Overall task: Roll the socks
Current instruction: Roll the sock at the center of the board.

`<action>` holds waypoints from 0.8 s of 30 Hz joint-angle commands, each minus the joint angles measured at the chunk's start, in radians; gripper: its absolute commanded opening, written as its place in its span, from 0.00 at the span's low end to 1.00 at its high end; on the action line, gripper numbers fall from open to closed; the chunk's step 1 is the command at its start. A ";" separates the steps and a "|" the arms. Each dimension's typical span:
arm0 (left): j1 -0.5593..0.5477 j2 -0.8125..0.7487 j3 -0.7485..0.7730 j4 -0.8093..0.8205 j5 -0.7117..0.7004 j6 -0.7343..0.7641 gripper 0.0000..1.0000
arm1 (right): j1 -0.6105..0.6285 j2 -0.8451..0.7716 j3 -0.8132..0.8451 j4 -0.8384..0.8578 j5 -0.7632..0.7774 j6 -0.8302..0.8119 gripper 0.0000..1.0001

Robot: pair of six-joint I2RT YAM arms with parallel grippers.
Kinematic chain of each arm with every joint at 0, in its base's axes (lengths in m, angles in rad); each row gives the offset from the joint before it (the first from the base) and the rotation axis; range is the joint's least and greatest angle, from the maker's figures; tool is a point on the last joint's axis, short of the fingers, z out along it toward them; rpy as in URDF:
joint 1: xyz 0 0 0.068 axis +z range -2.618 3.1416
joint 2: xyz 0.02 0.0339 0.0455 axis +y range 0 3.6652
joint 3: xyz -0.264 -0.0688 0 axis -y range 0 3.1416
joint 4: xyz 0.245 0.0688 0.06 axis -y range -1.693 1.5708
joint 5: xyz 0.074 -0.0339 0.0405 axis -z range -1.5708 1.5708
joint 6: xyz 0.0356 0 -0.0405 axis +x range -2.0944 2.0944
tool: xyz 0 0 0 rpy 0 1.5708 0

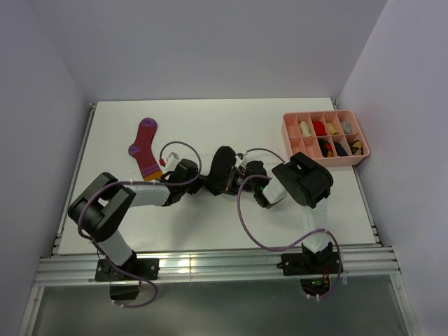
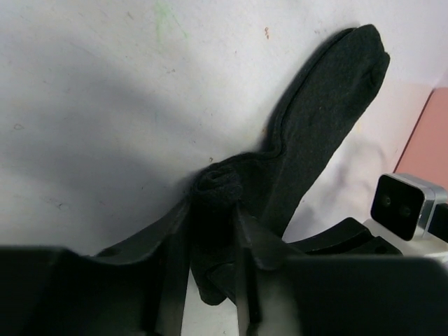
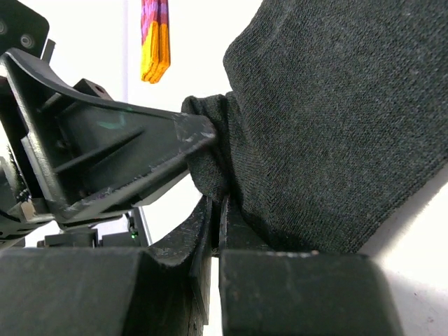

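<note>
Nearest, the left arm [image 1: 112, 203] and the right arm [image 1: 304, 183] rise from the near edge of the white tabletop [image 1: 210, 122] and reach inward, so their wrists meet over its middle. The black sock [image 1: 224, 168] is caught there between them.

The left jaws are closed partway onto a bunched, folded-over end of the black sock. In the left wrist view the wad of fabric fills the gap between the two fingers, and the remainder of the sock runs toward the upper right. The right jaws are all but shut, with a thin edge of the same sock nipped in the slit between them. In the right wrist view, the tip of a left finger presses against the fold just beside that pinch.

Farther back on the left, the magenta sock [image 1: 145, 148] with purple stripes lies flat, its orange end toward the near side, near the left wrist. At the far right sits the pink compartment tray [image 1: 288, 133], holding small rolled bundles [image 1: 319, 128] of cream, red, yellow and dark cloth.
</note>
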 commanded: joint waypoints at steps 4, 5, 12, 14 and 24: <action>-0.021 0.048 0.052 -0.119 -0.002 0.065 0.14 | 0.001 -0.033 0.019 -0.198 0.039 -0.109 0.06; -0.024 0.053 0.065 -0.142 -0.016 0.073 0.10 | 0.001 -0.065 0.025 -0.221 0.040 -0.144 0.10; -0.027 0.065 0.138 -0.266 -0.071 0.139 0.00 | 0.000 -0.266 0.134 -0.583 0.107 -0.356 0.37; -0.027 0.065 0.151 -0.283 -0.080 0.154 0.00 | 0.000 -0.303 0.168 -0.665 0.146 -0.434 0.37; -0.028 0.050 0.159 -0.288 -0.074 0.182 0.00 | -0.032 -0.195 0.428 -0.982 0.379 -0.590 0.36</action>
